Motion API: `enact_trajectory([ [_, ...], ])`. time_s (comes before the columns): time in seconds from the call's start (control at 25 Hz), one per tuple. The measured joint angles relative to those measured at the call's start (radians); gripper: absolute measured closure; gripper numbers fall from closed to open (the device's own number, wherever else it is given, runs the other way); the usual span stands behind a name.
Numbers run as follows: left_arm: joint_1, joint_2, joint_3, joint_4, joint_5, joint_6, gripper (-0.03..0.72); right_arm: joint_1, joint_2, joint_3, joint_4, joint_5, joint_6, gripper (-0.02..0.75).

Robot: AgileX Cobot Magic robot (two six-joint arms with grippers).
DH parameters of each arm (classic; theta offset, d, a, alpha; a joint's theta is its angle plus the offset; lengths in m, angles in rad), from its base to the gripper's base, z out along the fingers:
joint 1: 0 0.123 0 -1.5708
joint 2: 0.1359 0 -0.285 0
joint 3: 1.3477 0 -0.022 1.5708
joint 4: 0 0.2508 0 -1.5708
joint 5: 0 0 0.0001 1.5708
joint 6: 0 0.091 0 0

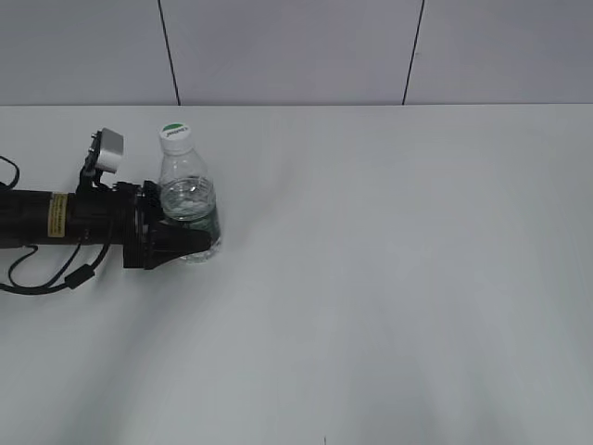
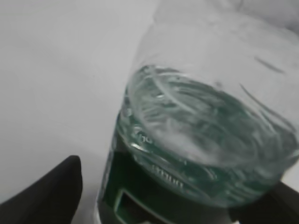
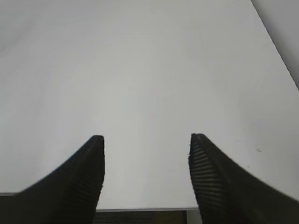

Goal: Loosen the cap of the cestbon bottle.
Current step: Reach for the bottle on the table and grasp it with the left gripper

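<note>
The cestbon bottle (image 1: pixel 188 199) stands upright at the table's back left, clear with a dark green label and partly filled with water. Its white cap (image 1: pixel 174 131) with a green logo sits on the neck. My left gripper (image 1: pixel 185 224) reaches in from the left and is closing around the bottle's lower body. In the left wrist view the bottle (image 2: pixel 201 121) fills the space between the two black fingers of the left gripper (image 2: pixel 177 186). My right gripper (image 3: pixel 145 140) is open over bare table, nothing between its ribbed fingers (image 3: pixel 210 177). It does not show in the exterior view.
The white table (image 1: pixel 389 278) stretches to the right and front of the bottle. A grey panelled wall (image 1: pixel 296 46) runs behind it. The left arm's cables (image 1: pixel 56 273) lie on the table at the far left. The table's near edge (image 3: pixel 140 209) shows below the right gripper.
</note>
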State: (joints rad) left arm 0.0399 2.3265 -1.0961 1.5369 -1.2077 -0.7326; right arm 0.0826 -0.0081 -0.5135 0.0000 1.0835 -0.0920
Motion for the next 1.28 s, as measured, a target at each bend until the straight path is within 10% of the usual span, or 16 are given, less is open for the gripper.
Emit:
enact_trajectory([
  [1.04,-0.080,0.006,-0.039,-0.039,-0.001,0.030,0.128,0.000,0.000,0.000,0.000,0.000,0.000,0.297],
  [1.28,-0.080,0.006,-0.039,-0.051,-0.004,0.037,0.244,0.000,0.000,0.000,0.000,0.000,0.000,0.297],
])
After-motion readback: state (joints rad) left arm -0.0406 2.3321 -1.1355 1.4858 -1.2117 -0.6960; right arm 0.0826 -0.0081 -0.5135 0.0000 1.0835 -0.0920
